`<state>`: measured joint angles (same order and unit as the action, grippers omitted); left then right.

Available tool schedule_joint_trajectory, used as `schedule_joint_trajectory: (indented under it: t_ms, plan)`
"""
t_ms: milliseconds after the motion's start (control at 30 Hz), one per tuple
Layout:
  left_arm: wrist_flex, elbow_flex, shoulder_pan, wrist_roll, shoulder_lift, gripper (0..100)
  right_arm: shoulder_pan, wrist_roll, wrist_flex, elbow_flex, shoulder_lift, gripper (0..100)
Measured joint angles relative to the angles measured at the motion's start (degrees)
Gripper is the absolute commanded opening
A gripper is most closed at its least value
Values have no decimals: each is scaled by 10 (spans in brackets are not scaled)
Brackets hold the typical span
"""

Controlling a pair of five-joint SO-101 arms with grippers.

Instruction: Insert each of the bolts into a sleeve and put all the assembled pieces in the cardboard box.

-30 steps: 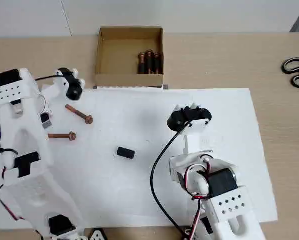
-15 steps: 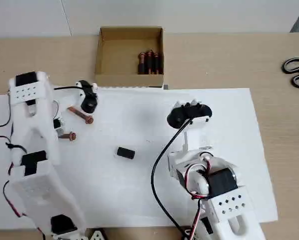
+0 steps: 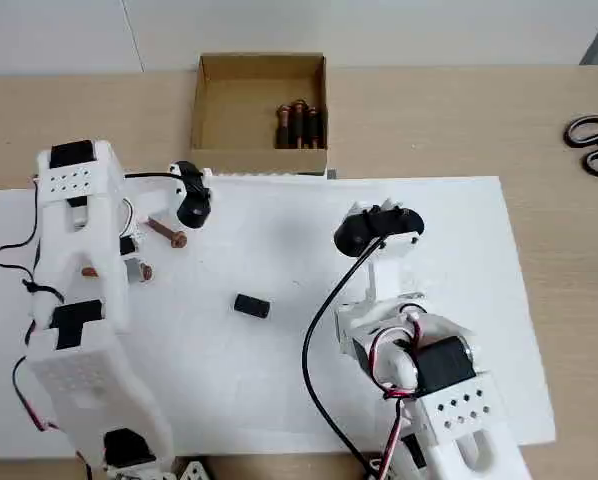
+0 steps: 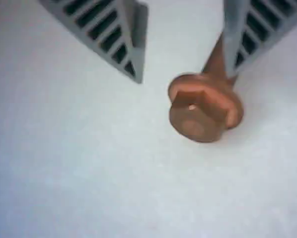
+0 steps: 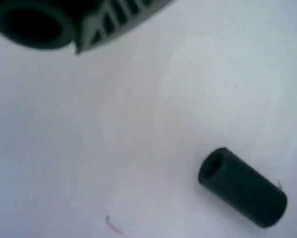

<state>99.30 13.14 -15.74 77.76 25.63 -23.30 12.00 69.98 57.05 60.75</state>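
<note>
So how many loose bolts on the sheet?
2. One bolt lies by the left arm; the other bolt, next to it, is partly under that arm, which may hide more.

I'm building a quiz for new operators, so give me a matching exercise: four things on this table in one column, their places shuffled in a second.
1 scissors
2 sleeve
3 assembled pieces
4 bolt

A in the cardboard box
B alone on the white sheet
C on the bare table, far right
D by the open fingers of the left gripper

Pairs: 1-C, 2-B, 3-A, 4-D.
</note>
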Motion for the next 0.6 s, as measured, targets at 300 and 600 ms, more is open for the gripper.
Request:
schedule_joint_trajectory:
  t_ms: [300,600]
  plan:
    - [0,-1,-7,0,0,107,0,0,0,0,0,4]
    - [0,4,-5,0,42,107,0,0,0,0,0,4]
